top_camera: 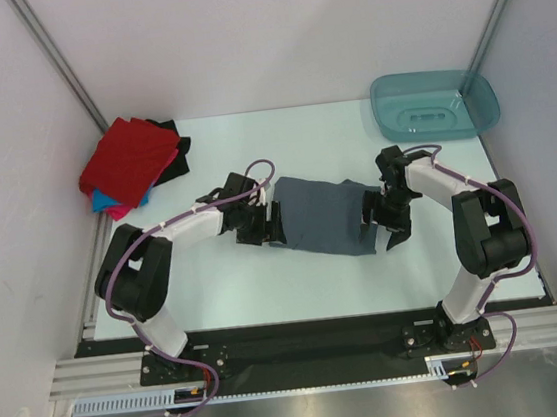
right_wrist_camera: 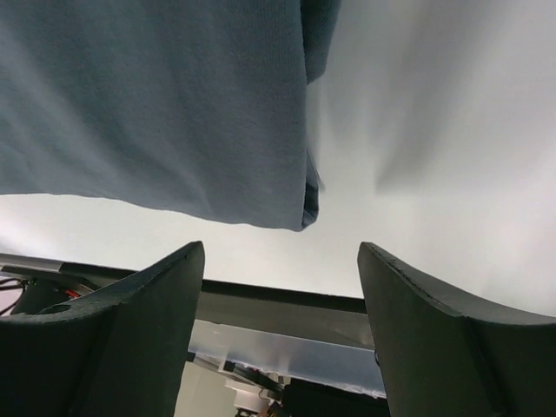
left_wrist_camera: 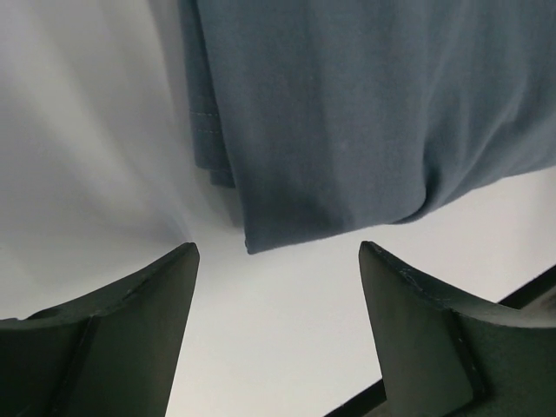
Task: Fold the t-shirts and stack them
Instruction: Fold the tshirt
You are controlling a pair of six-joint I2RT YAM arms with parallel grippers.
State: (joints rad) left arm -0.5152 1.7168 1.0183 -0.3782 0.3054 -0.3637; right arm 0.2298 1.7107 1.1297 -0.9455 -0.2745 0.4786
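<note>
Top external view shows the grey-blue shirt lying near the middle of the table, already narrowed to a band; its long axis runs left to right, with the right end a little nearer the arm bases than the left end. The left gripper is at the band's left end and the right gripper at its right end, so each arm is nearest its own end.

In both wrist views the jaws stand wide apart with nothing between them; bare table and its dark edge show in each gap, and the cloth's edge lies just ahead of the fingertips, not inside them; neither arm has hold of the shirt.

The stack sits in the far left corner, red on top with bright blue, pink and black showing beneath it; it lies well apart from the grey-blue shirt and on the left arm's side. I judge that the coming fold goes along that long axis, one end over the other, and that the carry to the stack suits the left arm.
</note>
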